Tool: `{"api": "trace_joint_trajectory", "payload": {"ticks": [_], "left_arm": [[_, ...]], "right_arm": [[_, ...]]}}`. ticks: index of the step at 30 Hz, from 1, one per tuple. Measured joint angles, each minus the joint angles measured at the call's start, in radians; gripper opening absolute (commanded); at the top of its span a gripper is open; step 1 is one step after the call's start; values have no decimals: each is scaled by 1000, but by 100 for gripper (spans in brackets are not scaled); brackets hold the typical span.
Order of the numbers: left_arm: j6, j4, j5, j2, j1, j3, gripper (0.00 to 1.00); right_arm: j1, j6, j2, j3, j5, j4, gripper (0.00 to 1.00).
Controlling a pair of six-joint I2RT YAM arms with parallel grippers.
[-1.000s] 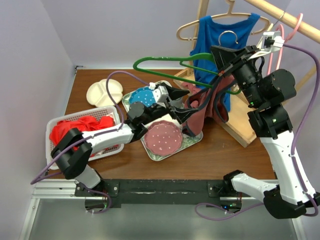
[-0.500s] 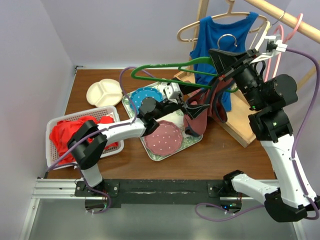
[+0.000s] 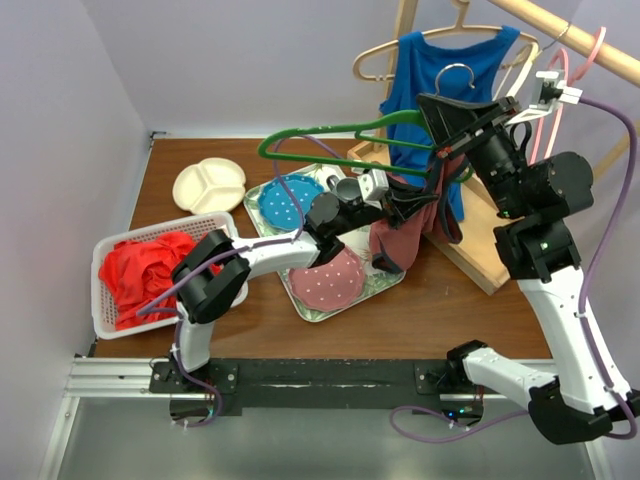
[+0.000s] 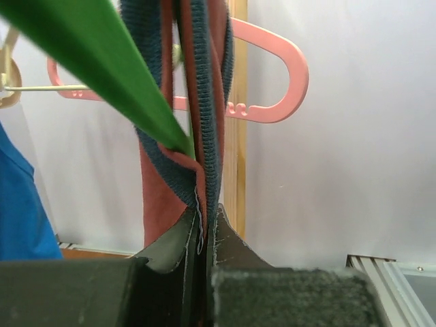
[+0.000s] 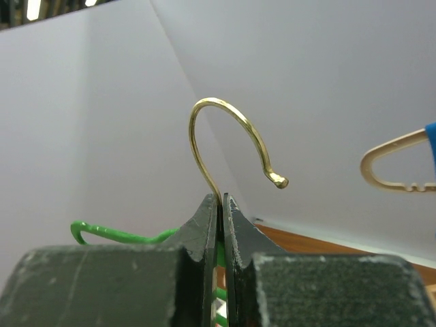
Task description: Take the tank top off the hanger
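A maroon tank top (image 3: 402,235) with blue trim hangs from a green hanger (image 3: 330,134) held in the air over the table. My right gripper (image 3: 440,118) is shut on the hanger at the base of its gold hook (image 5: 231,129), the hook rising just above the fingertips of the right gripper (image 5: 221,199). My left gripper (image 3: 400,207) reaches in from the left and is shut on the tank top. In the left wrist view, the blue-edged strap (image 4: 204,102) runs down between the left gripper's (image 4: 204,214) closed fingers, beside the green hanger arm (image 4: 116,68).
A blue tank top (image 3: 440,60) hangs on a beige plastic hanger from the wooden rail (image 3: 570,35) behind, with a pink hanger (image 3: 565,80) beside it. Below are a tray (image 3: 330,310) of dotted plates, a white divided plate (image 3: 208,185) and a white basket (image 3: 140,270) of red cloth.
My left gripper has moved right to the tank top and closed on its strap; it was open before. The right gripper has kept its hold on the hanger.
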Motion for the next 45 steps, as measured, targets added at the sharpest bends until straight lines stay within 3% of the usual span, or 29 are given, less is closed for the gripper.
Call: {"api": "trace_joint_trajectory", "payload": {"ticks": [15, 27, 36, 45], "left_arm": [[-61, 74, -11, 59, -33, 13, 0], [-54, 184, -77, -22, -40, -185, 0], [11, 88, -130, -177, -41, -286, 0], [9, 16, -145, -208, 1, -299, 0]], "right_arm": [[-5, 227, 25, -53, -3, 229, 0], [-5, 272, 35, -69, -5, 265, 0], [-2, 249, 79, -20, -156, 246, 0], [1, 107, 105, 4, -226, 128, 0]]}}
